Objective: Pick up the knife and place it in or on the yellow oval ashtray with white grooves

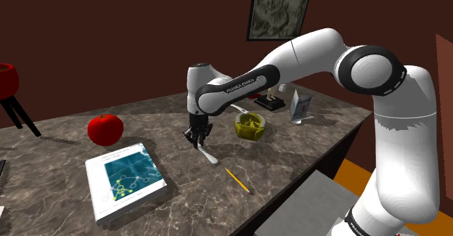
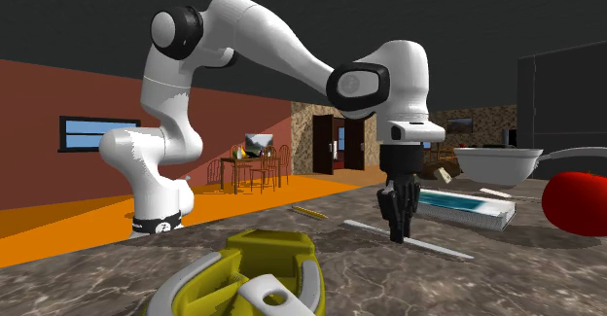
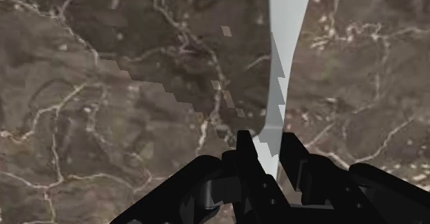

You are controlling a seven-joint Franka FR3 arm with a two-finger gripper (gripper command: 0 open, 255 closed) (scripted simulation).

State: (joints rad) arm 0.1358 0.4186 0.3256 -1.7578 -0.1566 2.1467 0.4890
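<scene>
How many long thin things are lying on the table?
2. A knife lies under the gripper, clasped between its fingers. A pencil lies to the shoulder view's right of the book. More could hide behind the arm.

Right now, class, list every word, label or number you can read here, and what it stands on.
Nothing reads clearly.
Arm's dark band: white lettering, too small to read.
Arm's base ring: white mark, too blurred to read.
Book cover: line pattern, no legible words.
</scene>
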